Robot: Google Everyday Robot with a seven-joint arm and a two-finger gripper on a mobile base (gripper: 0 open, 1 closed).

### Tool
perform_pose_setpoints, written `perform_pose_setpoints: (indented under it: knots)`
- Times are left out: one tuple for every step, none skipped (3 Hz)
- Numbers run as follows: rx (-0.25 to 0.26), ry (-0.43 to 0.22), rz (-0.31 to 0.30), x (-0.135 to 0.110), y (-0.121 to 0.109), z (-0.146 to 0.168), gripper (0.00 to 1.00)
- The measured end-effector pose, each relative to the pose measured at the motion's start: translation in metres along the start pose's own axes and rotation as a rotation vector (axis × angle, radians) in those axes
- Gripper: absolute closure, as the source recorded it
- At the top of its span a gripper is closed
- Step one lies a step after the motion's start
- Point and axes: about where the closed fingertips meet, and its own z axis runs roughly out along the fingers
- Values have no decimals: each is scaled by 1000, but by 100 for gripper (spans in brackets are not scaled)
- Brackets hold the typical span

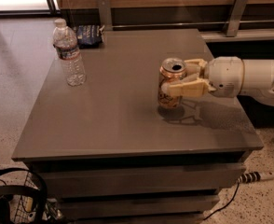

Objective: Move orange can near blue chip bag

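Observation:
The orange can [170, 90], pale orange-tan with a silver top, is just above the right part of the grey table [113, 101]. My gripper [175, 77] reaches in from the right and is shut on the can, one finger on each side. The can hangs slightly tilted, just above its shadow on the table. The blue chip bag [88, 35] lies at the table's far left corner, well away from the can.
A clear plastic water bottle [70, 52] stands upright near the far left, just in front of the chip bag. A wooden wall with metal brackets [235, 13] runs behind the table. A wire basket [20, 204] and a power strip [258, 176] are on the floor.

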Motion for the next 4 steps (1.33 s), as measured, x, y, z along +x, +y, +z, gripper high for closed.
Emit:
perform_pose_setpoints:
  knots:
    - [17, 5, 4, -32, -65, 12, 100]
    - [28, -2, 5, -47, -97, 22, 100]
    - [66, 14, 33, -56, -145, 46, 100]
    - [123, 30, 48, -60, -175, 59, 100]
